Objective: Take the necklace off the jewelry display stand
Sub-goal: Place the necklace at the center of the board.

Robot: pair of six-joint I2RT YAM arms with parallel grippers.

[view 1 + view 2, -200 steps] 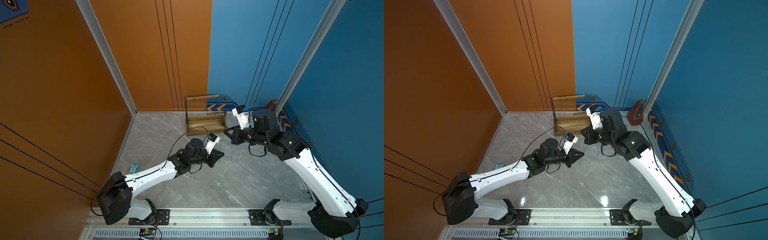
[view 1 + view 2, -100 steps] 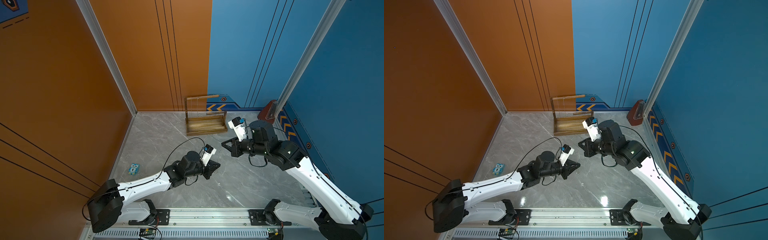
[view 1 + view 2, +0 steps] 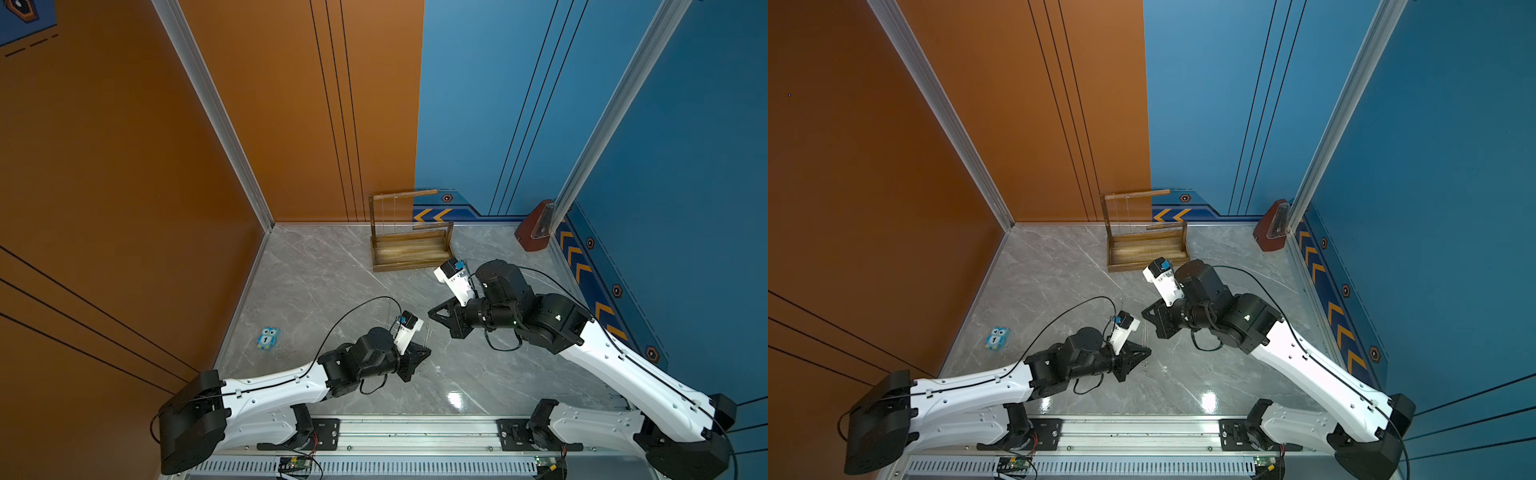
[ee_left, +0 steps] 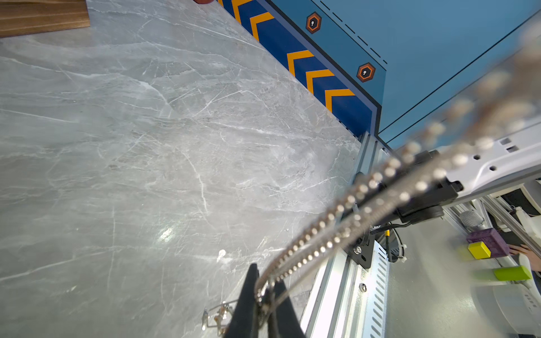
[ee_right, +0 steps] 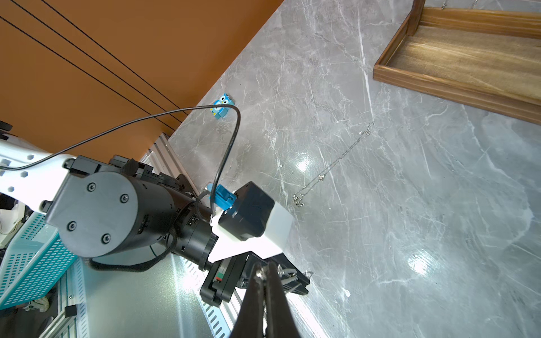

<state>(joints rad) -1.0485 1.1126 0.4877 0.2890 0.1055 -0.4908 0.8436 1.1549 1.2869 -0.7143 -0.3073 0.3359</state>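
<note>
The brown wooden jewelry display stand stands at the back by the wall, and thin chains still hang from its long crossbar. Both grippers are well in front of it. A silver beaded necklace is stretched between them, clear of the stand. My left gripper is shut on one end, with a small clasp dangling below the jaws. My right gripper is shut on the other end, just above the left one. The tray rim shows in the right wrist view.
Another thin chain lies loose on the grey marble floor between the stand and the arms. A blue owl tag lies near the orange wall. A brown wedge-shaped object stands in the back right corner. A metal rail runs along the front.
Both arms have drawn back from the stand toward the front rail, the left one sinking lower. Both grippers stayed shut and kept close to each other.
</note>
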